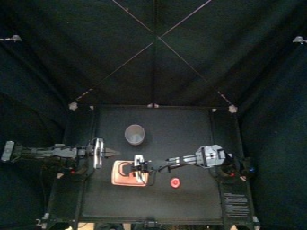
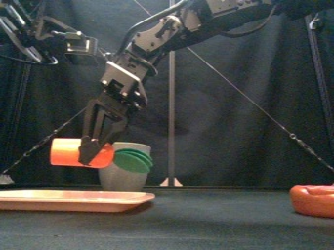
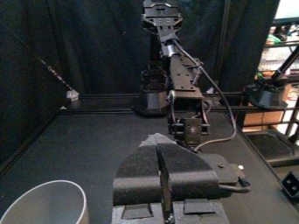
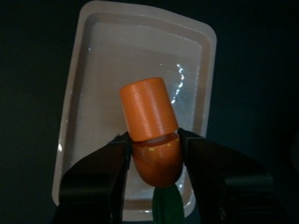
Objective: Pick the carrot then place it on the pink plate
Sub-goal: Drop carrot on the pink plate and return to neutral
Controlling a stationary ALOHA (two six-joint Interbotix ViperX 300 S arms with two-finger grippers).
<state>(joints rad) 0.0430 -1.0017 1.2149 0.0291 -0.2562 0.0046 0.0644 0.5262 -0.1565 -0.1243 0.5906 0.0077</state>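
Note:
The orange carrot [image 2: 68, 152] with its green leaf end [image 2: 131, 154] hangs a little above the flat pink plate [image 2: 72, 200]. My right gripper [image 2: 92, 154] is shut on it near the leaf end. In the right wrist view the carrot [image 4: 152, 114] sticks out from between the jaws, over the pink plate [image 4: 100, 61]. From above, the right gripper [image 1: 144, 168] sits over the right edge of the plate [image 1: 118, 177]. My left gripper [image 1: 93, 154] rests at the table's left, its jaws [image 3: 163, 175] together and holding nothing.
A tall grey speckled cup [image 1: 135, 135] stands behind the plate, also seen as a cup [image 2: 124, 176] behind the carrot. A round red toy [image 1: 177, 182] lies on the table to the right of the plate, near the front.

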